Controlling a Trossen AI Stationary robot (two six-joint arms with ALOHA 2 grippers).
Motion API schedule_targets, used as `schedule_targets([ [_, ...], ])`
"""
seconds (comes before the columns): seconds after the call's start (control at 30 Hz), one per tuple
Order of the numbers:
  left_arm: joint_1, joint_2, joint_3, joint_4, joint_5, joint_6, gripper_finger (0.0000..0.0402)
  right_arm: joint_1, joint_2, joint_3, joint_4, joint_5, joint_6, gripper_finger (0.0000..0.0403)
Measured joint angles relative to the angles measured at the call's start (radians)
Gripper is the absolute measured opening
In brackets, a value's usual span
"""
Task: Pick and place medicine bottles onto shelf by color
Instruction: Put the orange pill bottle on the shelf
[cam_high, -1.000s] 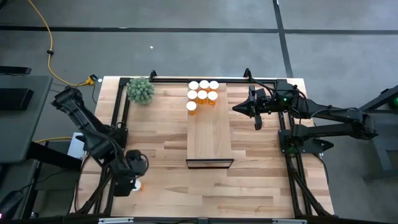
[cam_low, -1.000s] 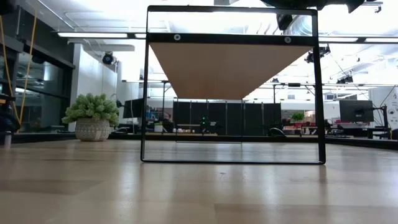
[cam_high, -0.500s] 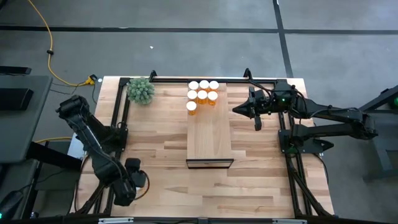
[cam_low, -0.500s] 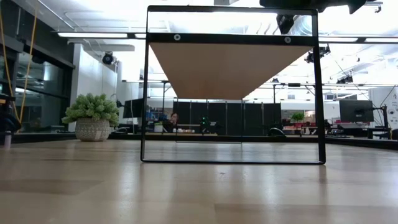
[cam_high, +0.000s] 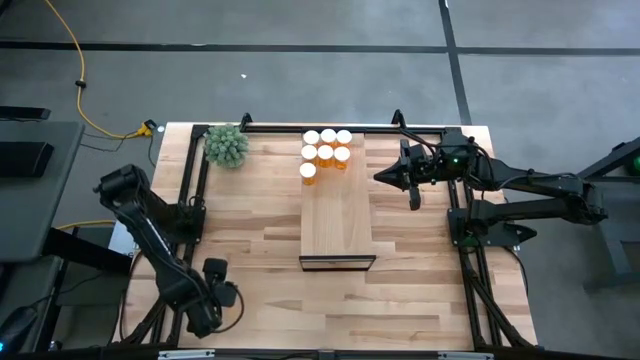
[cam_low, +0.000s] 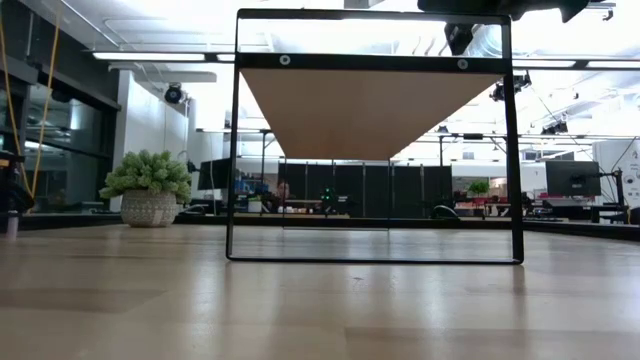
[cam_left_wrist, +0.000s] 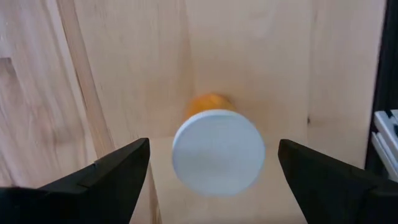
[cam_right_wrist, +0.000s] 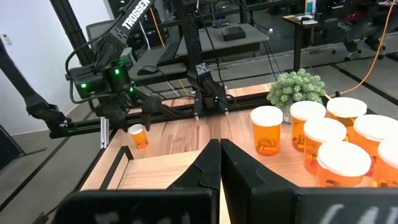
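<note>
One orange pill bottle with a white cap (cam_left_wrist: 217, 155) stands on its base on the tabletop near the front left corner; it also shows in the right wrist view (cam_right_wrist: 138, 135). My left gripper (cam_high: 220, 299) is open, pointing down over it, one finger on each side of the cap without touching; the high view hides the bottle under the gripper. Several more bottles (cam_high: 326, 153) stand at the far end of the pale wood shelf (cam_high: 338, 220). My right gripper (cam_high: 380, 176) is shut and empty, beside the shelf's right edge.
A green bushy plant (cam_high: 226, 146) stands at the far left of the table. The shelf's dark metal frame (cam_low: 234, 150) stands in the table's middle. Black rails (cam_high: 190, 190) run along the table's left, right and far edges.
My left gripper has gone toward the table's near edge and a little to the right, and now covers the lone bottle, which showed beside it a second ago. The bottle stays standing where it was.
</note>
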Motion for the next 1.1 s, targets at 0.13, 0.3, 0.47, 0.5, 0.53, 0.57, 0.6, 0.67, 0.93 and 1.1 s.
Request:
schedule_targets([
  [0.13, -0.001, 0.011, -0.009, 0.006, 0.013, 0.000, 0.0346, 0.000, 0.000, 0.000, 0.000, 0.000, 0.000, 0.0000],
  [0.3, -0.006, 0.014, -0.038, 0.023, 0.026, -0.003, 0.0344, 0.000, 0.000, 0.000, -0.001, 0.000, 0.000, 0.0000],
  [0.47, -0.009, 0.014, -0.053, 0.060, 0.023, 0.000, 0.0322, 0.000, 0.000, 0.000, -0.010, 0.000, 0.014, 0.0000],
  [0.5, -0.009, 0.014, -0.053, 0.065, 0.016, -0.001, 0.0317, 0.000, 0.000, 0.000, -0.012, 0.000, 0.017, 0.0000],
  [0.53, -0.009, 0.014, -0.053, 0.066, 0.012, -0.001, 0.0313, 0.000, 0.000, 0.000, -0.015, 0.000, 0.016, 0.0000],
  [0.57, -0.009, 0.014, -0.053, 0.066, 0.008, 0.000, 0.0309, 0.000, 0.000, 0.000, -0.019, 0.000, 0.017, 0.0000],
  [0.6, -0.009, 0.013, -0.053, 0.065, 0.005, 0.000, 0.0306, 0.000, 0.000, 0.000, -0.022, 0.000, 0.017, 0.0000],
  [0.67, -0.009, 0.013, -0.053, 0.065, -0.003, 0.000, 0.0301, 0.000, 0.000, 0.000, -0.023, 0.000, 0.016, 0.0000],
  [0.93, -0.009, 0.013, -0.053, 0.060, -0.006, 0.022, 0.0268, 0.000, 0.000, 0.000, -0.023, 0.000, 0.016, 0.0000],
  [1.1, -0.009, 0.013, -0.053, 0.053, -0.007, 0.043, 0.0235, 0.000, 0.000, 0.000, -0.023, 0.000, 0.016, 0.0000],
])
